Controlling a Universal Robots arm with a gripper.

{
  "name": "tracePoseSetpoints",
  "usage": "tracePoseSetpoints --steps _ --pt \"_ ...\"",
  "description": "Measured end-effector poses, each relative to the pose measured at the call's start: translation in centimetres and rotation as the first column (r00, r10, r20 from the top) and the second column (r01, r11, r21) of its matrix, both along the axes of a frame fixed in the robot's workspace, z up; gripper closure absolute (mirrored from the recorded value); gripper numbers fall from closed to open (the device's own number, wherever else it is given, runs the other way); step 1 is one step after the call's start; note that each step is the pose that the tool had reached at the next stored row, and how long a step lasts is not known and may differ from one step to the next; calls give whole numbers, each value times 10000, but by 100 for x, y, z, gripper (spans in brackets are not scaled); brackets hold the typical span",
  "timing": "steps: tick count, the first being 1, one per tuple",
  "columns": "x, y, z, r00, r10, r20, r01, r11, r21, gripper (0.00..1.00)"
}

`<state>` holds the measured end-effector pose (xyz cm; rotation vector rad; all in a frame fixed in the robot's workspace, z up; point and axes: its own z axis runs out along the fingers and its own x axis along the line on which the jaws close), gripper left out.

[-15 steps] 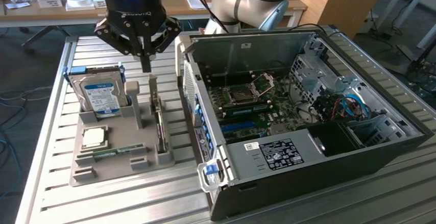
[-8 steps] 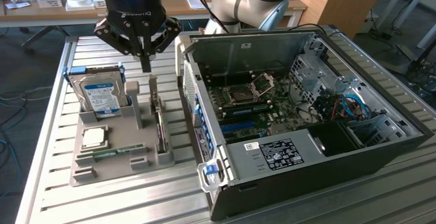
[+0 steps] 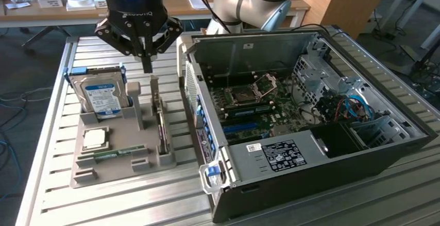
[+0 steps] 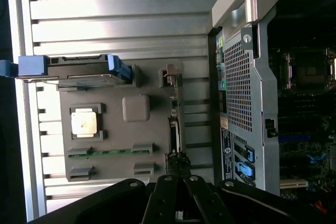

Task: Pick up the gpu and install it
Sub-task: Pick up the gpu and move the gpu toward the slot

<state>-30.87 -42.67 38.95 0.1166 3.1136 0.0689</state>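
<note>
While the gpu (image 3: 162,128) (image 4: 175,124) is stood on edge in the grey holder (image 3: 113,133) on the surface (image 3: 48,149), the gripper (image 3: 146,69) (image 4: 178,162) is positioned just above it, fingers (image 3: 146,56) clenched together, nothing grasped.

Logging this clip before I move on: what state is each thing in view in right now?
Gripper: shut, holding nothing, above the graphics card.
Graphics card: on edge in the grey tray, not picked up.
Hard drive: upright in the tray.
Processor: flat in the tray.
Memory stick: lying in the tray.
Computer case: on its side, panel off, inside exposed.
</note>
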Motion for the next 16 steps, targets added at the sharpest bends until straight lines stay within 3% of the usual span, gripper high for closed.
tracePoseSetpoints --steps 2,5,6,10,16 --pt "0 0 0 10000 0 0 0 10000 -1 89" --pt "0 0 0 10000 0 0 0 10000 -1 71" --pt "0 0 0 10000 0 0 0 10000 0 71" --pt "0 0 0 10000 0 0 0 10000 -1 53" --pt "0 0 -14 10000 0 1 0 10000 0 53"
